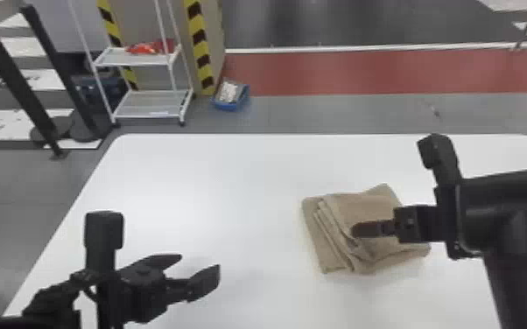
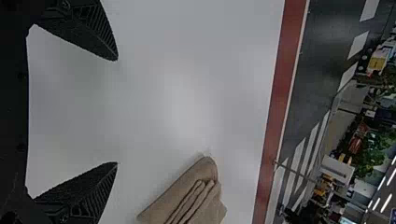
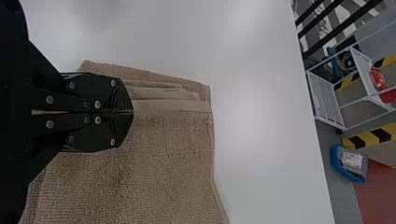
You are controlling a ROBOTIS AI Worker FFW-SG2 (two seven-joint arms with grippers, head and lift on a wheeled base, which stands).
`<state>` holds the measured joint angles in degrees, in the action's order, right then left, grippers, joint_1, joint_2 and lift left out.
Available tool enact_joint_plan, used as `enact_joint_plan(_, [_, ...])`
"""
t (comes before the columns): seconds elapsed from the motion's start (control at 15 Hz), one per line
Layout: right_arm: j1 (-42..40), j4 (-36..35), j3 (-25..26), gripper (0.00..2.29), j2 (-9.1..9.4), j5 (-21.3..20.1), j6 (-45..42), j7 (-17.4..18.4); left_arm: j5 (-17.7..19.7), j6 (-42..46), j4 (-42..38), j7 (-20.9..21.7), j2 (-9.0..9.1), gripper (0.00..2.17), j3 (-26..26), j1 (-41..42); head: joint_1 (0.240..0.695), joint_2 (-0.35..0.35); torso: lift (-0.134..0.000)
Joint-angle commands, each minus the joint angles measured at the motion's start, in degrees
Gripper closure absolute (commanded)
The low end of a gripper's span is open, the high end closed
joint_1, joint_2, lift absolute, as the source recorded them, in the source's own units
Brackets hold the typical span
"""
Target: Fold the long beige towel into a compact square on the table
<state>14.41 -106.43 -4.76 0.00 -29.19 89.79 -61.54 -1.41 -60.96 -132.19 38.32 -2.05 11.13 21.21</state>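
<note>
The beige towel (image 1: 363, 205) lies folded into a thick, slightly uneven stack on the right half of the white table, with layered folds along its left side. Over it, my right gripper (image 1: 355, 230) points leftward. In the right wrist view the right gripper (image 3: 132, 112) has its two fingers together above the towel (image 3: 140, 172), covering part of its folds; no cloth is visible between them. My left gripper (image 1: 200, 264) stands open over the table, left of the towel. From the left wrist view, the left gripper (image 2: 116, 112) has nothing between its fingers, and the towel's folded corner (image 2: 187, 196) shows.
The white table (image 1: 214, 175) extends around the towel, its far edge beyond both grippers. On the floor behind are a white shelf rack (image 1: 149, 105), a blue bin (image 1: 230, 97) and black posts (image 1: 17, 78) at the left.
</note>
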Motion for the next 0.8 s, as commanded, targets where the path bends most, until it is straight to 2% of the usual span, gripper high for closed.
enact_joint_plan(0.0, [-0.2, 1.0, -1.9, 2.25, 0.05, 0.2, 0.3, 0.1, 0.0, 0.0, -0.1, 0.0, -0.06, 0.08, 0.1, 0.1, 0.695, 0.103, -0.124])
enact_joint_plan(0.47, [-0.8, 2.5, -6.0, 2.25, 0.05, 0.8, 0.3, 0.2, 0.0, 0.0, -0.3, 0.4, -0.06, 0.08, 0.2, 0.3, 0.695, 0.143, -0.124])
enact_joint_plan(0.73, [-2.2, -0.7, -5.0, 2.25, 0.05, 0.9, 0.3, -2.2, 0.1, 0.0, -0.5, 0.4, -0.06, 0.08, 0.5, 0.6, 0.695, 0.166, -0.124])
